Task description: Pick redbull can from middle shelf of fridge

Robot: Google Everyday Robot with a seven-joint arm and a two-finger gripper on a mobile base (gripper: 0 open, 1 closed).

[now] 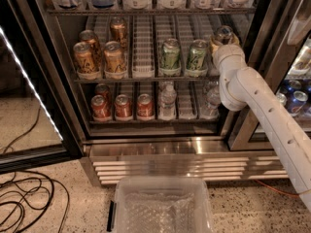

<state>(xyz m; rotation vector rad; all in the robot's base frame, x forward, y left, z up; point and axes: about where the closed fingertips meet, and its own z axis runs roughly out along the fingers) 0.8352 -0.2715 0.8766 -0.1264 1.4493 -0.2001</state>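
The fridge [64, 111] stands open, and the white arm [257, 106] reaches in to the right end of the middle shelf [144, 76]. The redbull can [224, 34] sits in that shelf's rightmost lane, its silver top showing above the wrist. The pincer [218, 45] is right at the can, tucked behind the wrist; it is closing, but whether it grips anything yet, I cannot tell. Leftward along the same shelf: green cans [170, 56], then gold cans [114, 58].
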